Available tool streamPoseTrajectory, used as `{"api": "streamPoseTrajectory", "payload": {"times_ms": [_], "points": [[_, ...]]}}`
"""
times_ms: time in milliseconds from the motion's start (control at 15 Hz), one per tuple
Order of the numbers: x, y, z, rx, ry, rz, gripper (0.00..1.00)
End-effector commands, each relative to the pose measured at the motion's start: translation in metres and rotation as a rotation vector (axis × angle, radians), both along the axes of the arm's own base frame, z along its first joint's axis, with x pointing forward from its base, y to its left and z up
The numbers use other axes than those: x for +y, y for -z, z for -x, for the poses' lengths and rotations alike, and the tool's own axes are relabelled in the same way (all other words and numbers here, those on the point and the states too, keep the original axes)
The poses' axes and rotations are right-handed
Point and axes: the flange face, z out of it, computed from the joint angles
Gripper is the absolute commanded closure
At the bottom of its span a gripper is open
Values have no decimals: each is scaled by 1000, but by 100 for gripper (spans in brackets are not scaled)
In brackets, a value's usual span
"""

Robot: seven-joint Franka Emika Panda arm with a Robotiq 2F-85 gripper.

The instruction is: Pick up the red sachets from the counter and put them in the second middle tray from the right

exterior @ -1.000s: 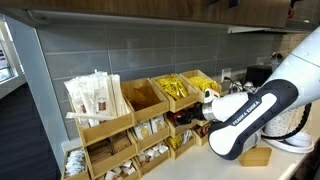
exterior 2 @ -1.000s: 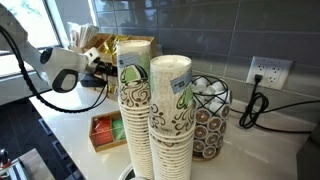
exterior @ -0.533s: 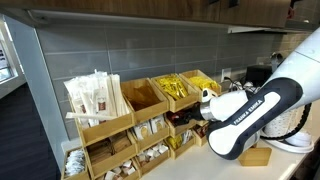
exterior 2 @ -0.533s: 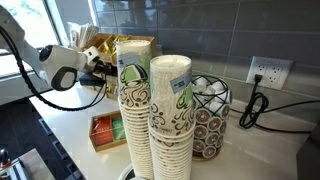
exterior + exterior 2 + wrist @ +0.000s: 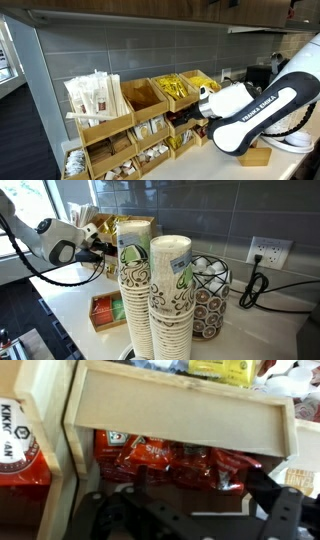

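Note:
The red sachets (image 5: 170,460) lie piled inside the second middle tray from the right (image 5: 63,472), under the pale wood front of the bin above. My gripper (image 5: 200,505) is right at this bin's mouth, its dark fingers spread on either side with nothing between them. In both exterior views the gripper (image 5: 197,120) (image 5: 98,250) is at the middle tier of the wooden rack (image 5: 120,125). Red sachets also show in the low wooden tray on the counter (image 5: 70,305).
Yellow packets (image 5: 180,88) fill the top-tier bins above the gripper. Wrapped sticks (image 5: 95,98) stand in the top left bin. Two tall paper cup stacks (image 5: 150,290), a wire pod holder (image 5: 210,295) and a low wooden tray (image 5: 105,312) stand on the counter.
The arm has shifted slightly, the wrist a little up and back. The gripper stays at the same bin, open.

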Motion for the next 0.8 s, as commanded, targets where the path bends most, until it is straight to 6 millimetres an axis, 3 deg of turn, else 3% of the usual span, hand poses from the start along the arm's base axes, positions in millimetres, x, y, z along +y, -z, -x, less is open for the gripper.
{"api": "streamPoseTrajectory", "payload": {"times_ms": [0,733], "points": [[-6,-4,9,44,-8,14,0],[-7,-39,45,159,-73,33,0]]}}
